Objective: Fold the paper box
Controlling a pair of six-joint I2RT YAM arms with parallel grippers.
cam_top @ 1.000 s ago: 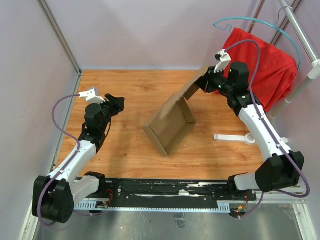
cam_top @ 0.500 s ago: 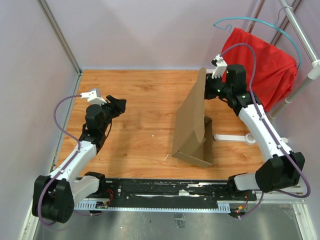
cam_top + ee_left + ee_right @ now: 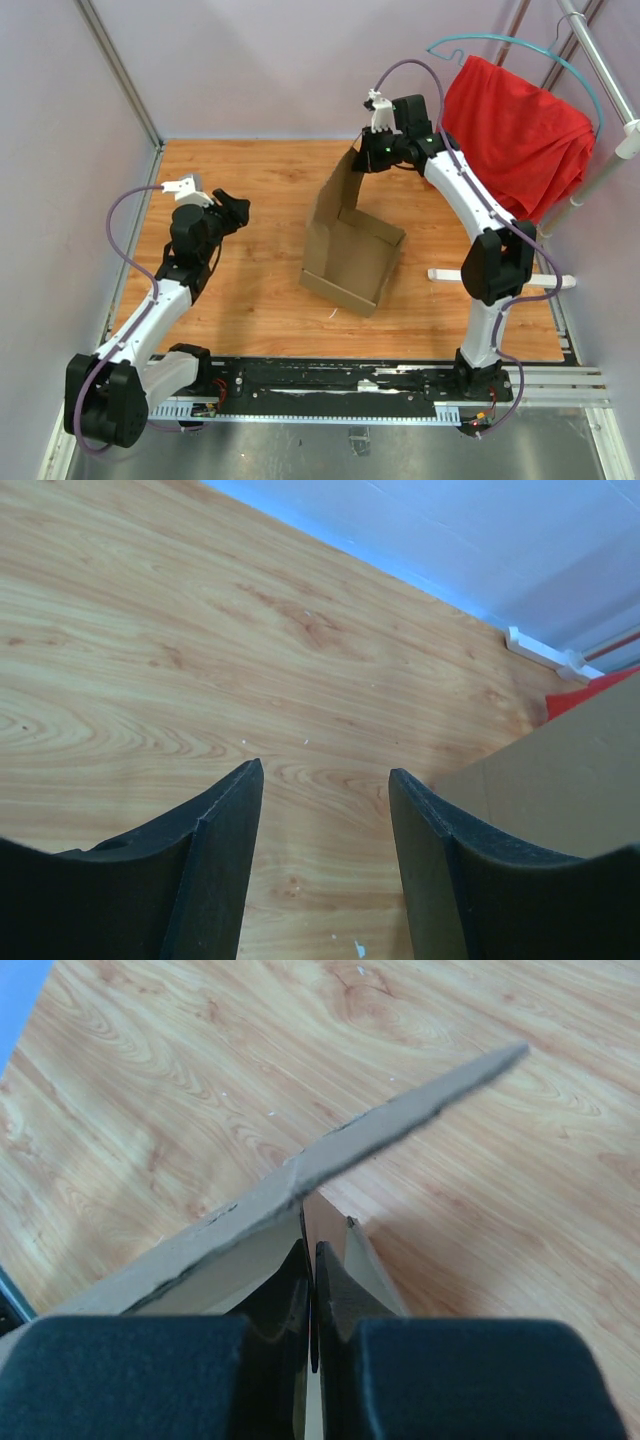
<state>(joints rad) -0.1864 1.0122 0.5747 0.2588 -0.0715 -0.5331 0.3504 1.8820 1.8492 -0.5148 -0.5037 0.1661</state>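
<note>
While the right fingers pinch shut on the plain box by its raised flap, the left fingers gape empty over the tabletop, box at their right.

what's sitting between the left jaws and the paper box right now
Nothing visible. Only a bare stretch of the wooden table lies between the open left jaws and the paper box, which rests on the table right of them. The right jaws are shut on the box's raised flap at the far side.

Lilac walls surround a wood-grain table, red cloth hanging beside it.
</note>
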